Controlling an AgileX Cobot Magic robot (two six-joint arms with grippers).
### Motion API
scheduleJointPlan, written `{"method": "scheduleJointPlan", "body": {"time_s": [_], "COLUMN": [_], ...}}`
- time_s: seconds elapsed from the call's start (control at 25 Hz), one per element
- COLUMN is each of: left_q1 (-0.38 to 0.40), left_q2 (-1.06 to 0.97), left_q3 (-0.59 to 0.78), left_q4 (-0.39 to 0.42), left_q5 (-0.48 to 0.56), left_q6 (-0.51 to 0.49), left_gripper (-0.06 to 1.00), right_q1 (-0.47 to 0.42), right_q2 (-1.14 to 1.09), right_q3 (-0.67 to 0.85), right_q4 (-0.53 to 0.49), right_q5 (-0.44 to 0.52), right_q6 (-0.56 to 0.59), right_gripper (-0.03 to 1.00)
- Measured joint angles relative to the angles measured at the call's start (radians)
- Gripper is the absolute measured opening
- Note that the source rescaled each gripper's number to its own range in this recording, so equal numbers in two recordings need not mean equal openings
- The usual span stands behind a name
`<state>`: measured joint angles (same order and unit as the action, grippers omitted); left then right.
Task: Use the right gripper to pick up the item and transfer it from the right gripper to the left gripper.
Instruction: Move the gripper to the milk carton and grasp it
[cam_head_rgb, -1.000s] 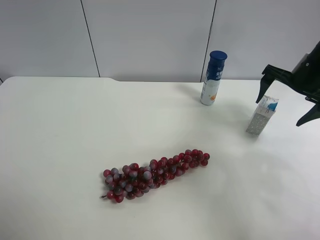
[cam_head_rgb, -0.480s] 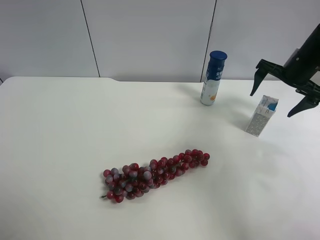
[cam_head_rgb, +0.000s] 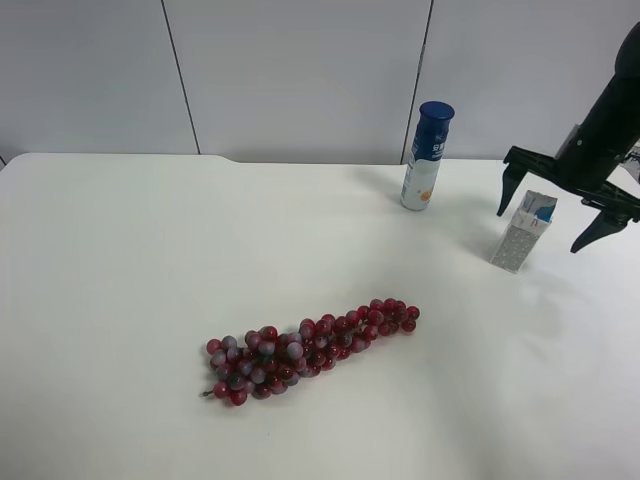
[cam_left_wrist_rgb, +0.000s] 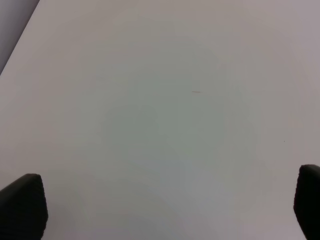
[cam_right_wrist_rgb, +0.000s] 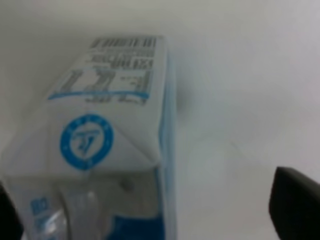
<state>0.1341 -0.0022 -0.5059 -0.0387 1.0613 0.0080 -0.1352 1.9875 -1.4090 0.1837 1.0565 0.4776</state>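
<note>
The item, a small white and blue milk carton (cam_head_rgb: 521, 234), stands on the white table (cam_head_rgb: 150, 260) at the exterior high view's right. My right gripper (cam_head_rgb: 540, 230) is open and hangs just over the carton's top, one finger on each side. In the right wrist view the carton (cam_right_wrist_rgb: 110, 135) is between the fingertips (cam_right_wrist_rgb: 297, 210), nearer the left one, not touching them. My left gripper (cam_left_wrist_rgb: 165, 205) is open and empty over bare table. It is out of the exterior high view.
A taller blue-capped bottle (cam_head_rgb: 428, 155) stands at the back, left of the carton. A red grape bunch (cam_head_rgb: 310, 350) lies in the middle of the table. The wall panels rise behind the table's far edge.
My right gripper has moved left and down, from beside the carton to straddling its top, still open. The carton, bottle and grapes have not moved.
</note>
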Motion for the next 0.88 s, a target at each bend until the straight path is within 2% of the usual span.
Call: {"method": "scheduleJointPlan", "body": {"time_s": [0.52,0.64,0.72,0.8,0.84,0.88], "left_q1": [0.000,0.000,0.000,0.000,0.000,0.000], "left_q2": [0.000,0.000,0.000,0.000,0.000,0.000], "left_q3": [0.000,0.000,0.000,0.000,0.000,0.000], "left_q4": [0.000,0.000,0.000,0.000,0.000,0.000], "left_q5": [0.000,0.000,0.000,-0.001,-0.001,-0.001], "left_q6": [0.000,0.000,0.000,0.000,0.000,0.000], "left_gripper": [1.00,1.00,1.00,1.00,1.00,1.00], "right_q1": [0.000,0.000,0.000,0.000,0.000,0.000], "right_q2": [0.001,0.001,0.001,0.001,0.001,0.001], "right_q3": [0.000,0.000,0.000,0.000,0.000,0.000], "right_q4": [-0.009,-0.008,-0.003,-0.004,-0.004,-0.004], "right_q5": [0.011,0.016,0.015,0.013,0.009,0.008], "right_q6": [-0.009,-0.010,-0.010,-0.010,-0.010,-0.010], "right_gripper": [0.58,0.44,0.27,0.06,0.00,0.00]}}
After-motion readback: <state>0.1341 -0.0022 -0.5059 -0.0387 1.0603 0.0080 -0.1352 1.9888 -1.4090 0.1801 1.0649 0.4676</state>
